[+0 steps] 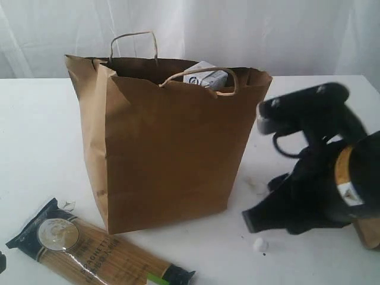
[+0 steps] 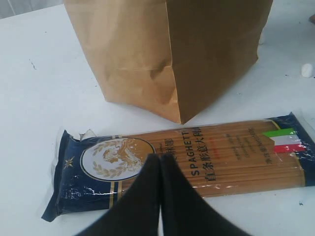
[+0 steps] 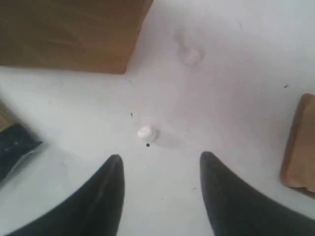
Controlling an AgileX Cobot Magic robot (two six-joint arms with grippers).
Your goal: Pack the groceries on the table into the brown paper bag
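Observation:
The brown paper bag stands upright mid-table, and its lower part fills the far side of the left wrist view. A small white-blue carton pokes above the bag's rim. The spaghetti pack with dark ends lies flat on the table in front of the bag's left corner. My left gripper is shut, with nothing in it, its tips well above the table and short of the pack. To the right of the bag, my right gripper moves fast, open and empty, high over bare tabletop.
A small white crumb lies on the table just ahead of the right fingers and shows in the exterior view too. A flat brown thing sits at the right, partly under the right arm. White curtains hang behind.

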